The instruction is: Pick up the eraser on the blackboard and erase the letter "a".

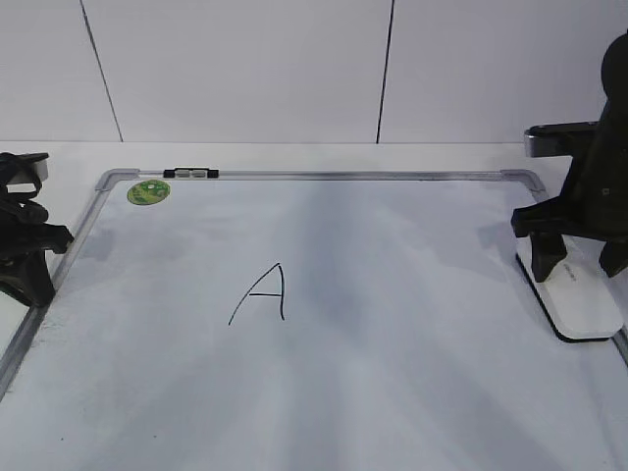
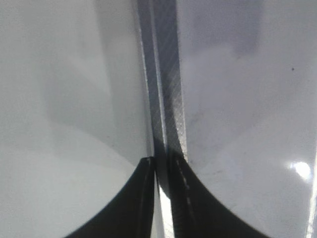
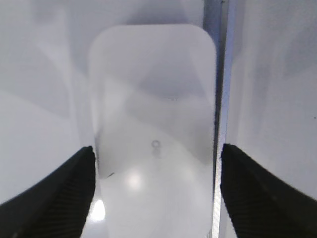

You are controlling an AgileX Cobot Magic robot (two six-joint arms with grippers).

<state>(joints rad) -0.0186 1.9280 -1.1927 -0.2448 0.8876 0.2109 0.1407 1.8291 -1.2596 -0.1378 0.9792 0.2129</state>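
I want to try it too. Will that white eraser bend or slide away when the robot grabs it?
The eraser looks like a hard plastic block, so it probably stays stiff. Its glossy top may be slippery. It lies flat on the blackboard, so it likely won't roll or tip.

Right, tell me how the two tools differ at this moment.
The left tool has its jaws nearly together; the right tool has them spread wide. The left sits over the blackboard's left frame edge; the right straddles the eraser near the right edge. Both are black and hold nothing.
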